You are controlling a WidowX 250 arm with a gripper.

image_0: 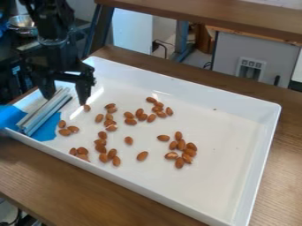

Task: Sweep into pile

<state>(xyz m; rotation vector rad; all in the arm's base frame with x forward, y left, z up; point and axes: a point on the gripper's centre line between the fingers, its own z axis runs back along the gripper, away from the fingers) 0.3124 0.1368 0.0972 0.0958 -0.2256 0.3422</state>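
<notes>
White tray (227, 176) on brown table (88, 194), almonds (142, 156) scattered; ridged bar (44, 112) slants lower left to upper right, claw (66, 100) at upper end, released.

White tray (266, 145): near corner cut by btm edge. Blue sheet (44, 130) at tray's L end runs off L edge. Arm (53, 26) above tray's L end, upper pt cut by top edge. Grey strips (44, 110) on sheet, far end partly hidden behind gripper (66, 97). Some almonds (182, 145) in tray partly hidden by others. Dark speck (214, 109) in tray's far R pt too small to ID. Cables (17, 218) below tray's L side cut off, blurry.
</notes>
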